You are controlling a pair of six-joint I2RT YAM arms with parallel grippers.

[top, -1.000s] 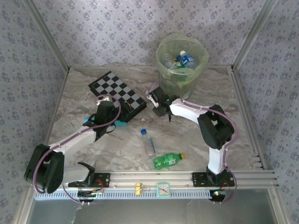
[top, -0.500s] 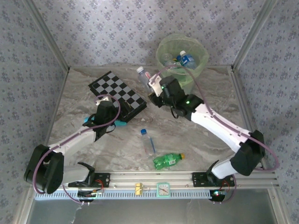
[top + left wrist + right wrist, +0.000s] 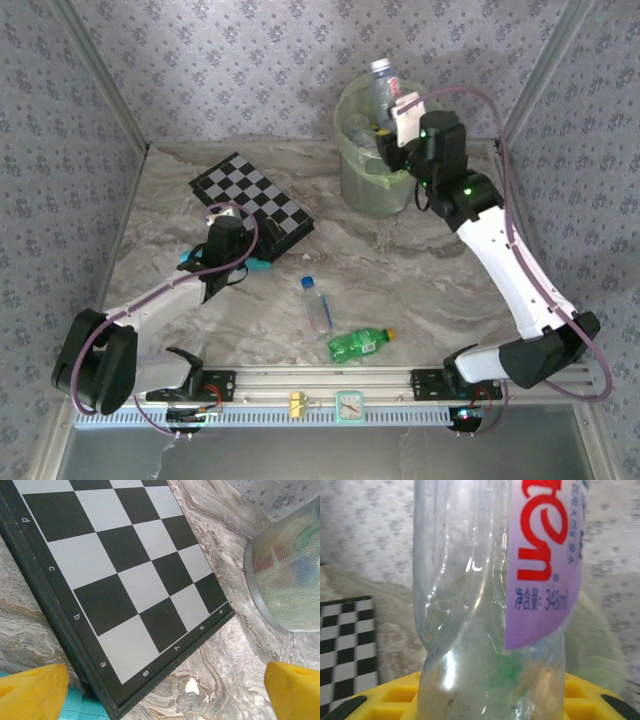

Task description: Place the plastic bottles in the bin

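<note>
The lilac-label bottle (image 3: 470, 605) is clear, dented plastic. Its pale purple label carries big red letters cut off at the top, and below them small Chinese characters and "348ml". From above it has a pale cap pointing up and hangs over the mouth of the bin (image 3: 372, 190). The right hand (image 3: 390, 112) is clamped on its lower part, with yellow fingers (image 3: 380, 700) on either side. The bin is round, pale yellow-green and see-through, with a thin green bag folded over its rim, and it stands at the back of the worktop (image 3: 420, 290). In the left wrist view blurred coloured shapes show through its wall. Near the front edge lie a blue-cap bottle (image 3: 317, 303), clear and slim, and close beside it a green bottle (image 3: 358, 345) with a yellow cap; I cannot tell whether they touch. Left of the bin lies a black-and-white checkered board (image 3: 125, 575), with a, b, c, d printed along one border and 8, 7 readable on the next. The left hand (image 3: 226, 230) sits low at the board's near corner, fingers spread wide and holding nothing, with something teal under one finger. The worktop is marbled grey and beige. The walls (image 3: 250, 70) have greyish-lilac wallpaper with small flowers, and a metal rail (image 3: 330, 380) runs along the front.
</note>
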